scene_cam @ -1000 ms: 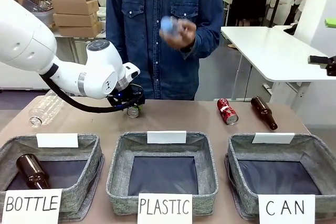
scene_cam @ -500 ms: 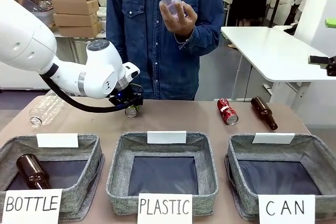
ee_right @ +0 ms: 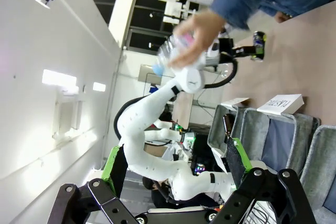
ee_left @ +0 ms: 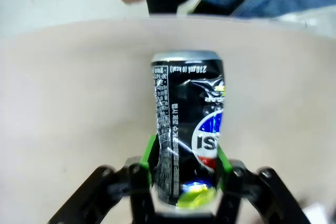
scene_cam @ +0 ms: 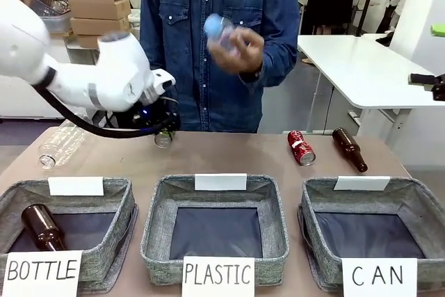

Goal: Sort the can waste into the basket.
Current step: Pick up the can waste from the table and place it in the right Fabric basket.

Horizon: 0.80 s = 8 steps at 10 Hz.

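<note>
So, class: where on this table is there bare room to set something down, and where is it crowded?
Bare tabletop lies between the dark can in the left gripper and the red can, beyond the PLASTIC basket. That basket and the CAN basket are empty too. Crowded: the far right, red can beside a brown bottle.

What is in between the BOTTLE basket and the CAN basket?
The PLASTIC basket sits in the middle, between the BOTTLE basket and the CAN basket, all in one row. You can see this in the front view.
</note>
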Each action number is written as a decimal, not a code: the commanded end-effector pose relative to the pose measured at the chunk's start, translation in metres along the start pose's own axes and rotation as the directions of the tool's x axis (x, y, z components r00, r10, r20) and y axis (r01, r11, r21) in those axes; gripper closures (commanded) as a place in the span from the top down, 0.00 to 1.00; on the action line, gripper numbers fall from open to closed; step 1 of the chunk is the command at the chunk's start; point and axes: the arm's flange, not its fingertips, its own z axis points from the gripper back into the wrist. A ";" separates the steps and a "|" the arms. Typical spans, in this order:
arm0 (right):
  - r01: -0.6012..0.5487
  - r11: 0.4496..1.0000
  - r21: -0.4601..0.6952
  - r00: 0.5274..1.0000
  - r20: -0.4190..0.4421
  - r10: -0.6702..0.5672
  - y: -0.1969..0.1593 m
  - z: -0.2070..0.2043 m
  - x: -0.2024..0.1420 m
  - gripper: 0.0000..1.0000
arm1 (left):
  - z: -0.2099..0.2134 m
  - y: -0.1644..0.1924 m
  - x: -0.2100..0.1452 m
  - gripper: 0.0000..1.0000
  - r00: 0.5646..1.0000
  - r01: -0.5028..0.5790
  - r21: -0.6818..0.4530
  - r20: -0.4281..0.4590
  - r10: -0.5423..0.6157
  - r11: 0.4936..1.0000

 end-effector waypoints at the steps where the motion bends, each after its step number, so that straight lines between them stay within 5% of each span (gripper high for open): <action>1: -0.029 0.999 0.023 1.000 0.007 0.029 0.000 -0.002 0.004 1.00 | 0.083 0.056 -0.017 0.00 0.991 0.093 -0.071 -0.093 -0.099 0.993; 5: -0.029 0.999 0.023 1.000 0.007 0.029 0.000 -0.002 0.004 1.00 | 0.238 0.159 -0.092 0.00 0.982 0.159 -0.187 -0.072 -0.175 0.969; 8: -0.029 0.999 0.023 1.000 0.007 0.029 0.000 -0.002 0.004 1.00 | 0.348 0.186 -0.172 0.00 0.960 0.273 -0.432 0.180 -0.215 0.860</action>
